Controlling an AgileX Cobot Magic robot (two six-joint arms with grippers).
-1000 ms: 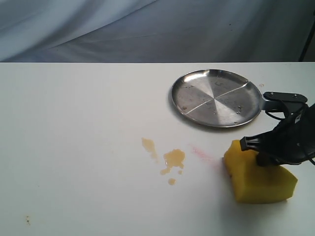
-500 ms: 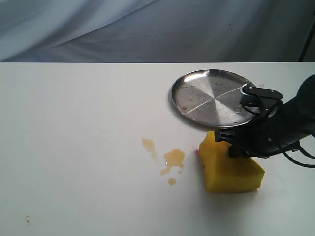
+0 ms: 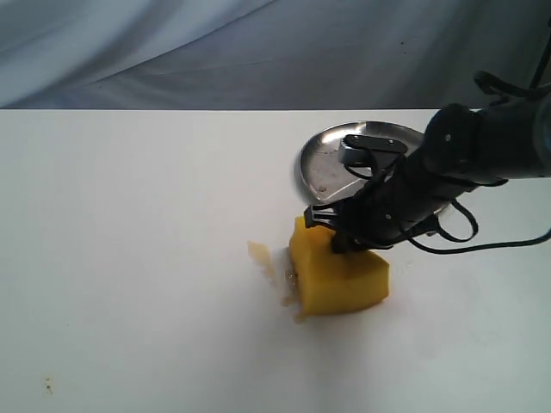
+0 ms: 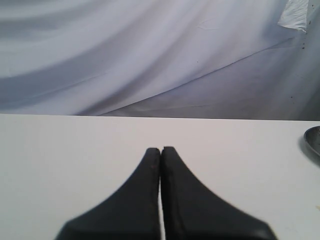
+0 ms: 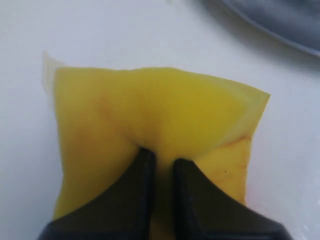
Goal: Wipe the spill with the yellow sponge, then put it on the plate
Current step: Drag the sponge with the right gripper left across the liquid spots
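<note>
The yellow sponge point(image 3: 336, 275) lies on the white table over most of the spill point(image 3: 261, 255), of which only a small amber blotch at the sponge's left edge shows. My right gripper point(image 3: 344, 234) is shut on the sponge point(image 5: 150, 120), pinching its foam between the two black fingers point(image 5: 142, 172). Behind the arm the steel plate point(image 3: 323, 163) is partly hidden; a strip of its rim point(image 5: 280, 25) shows in the right wrist view. In the left wrist view my left gripper point(image 4: 160, 150) hovers shut and empty over bare table, with the plate's edge point(image 4: 312, 140) to one side.
A tiny dark speck point(image 3: 48, 384) marks the table near its front left. A grey-blue cloth backdrop point(image 3: 258, 52) hangs behind the table's far edge. The right arm's cables point(image 3: 456, 232) loop over the table beside the plate.
My right gripper has dragged the sponge leftward across the table, from the front right onto the spill, covering the larger blotches. The left gripper shows no earlier view.
</note>
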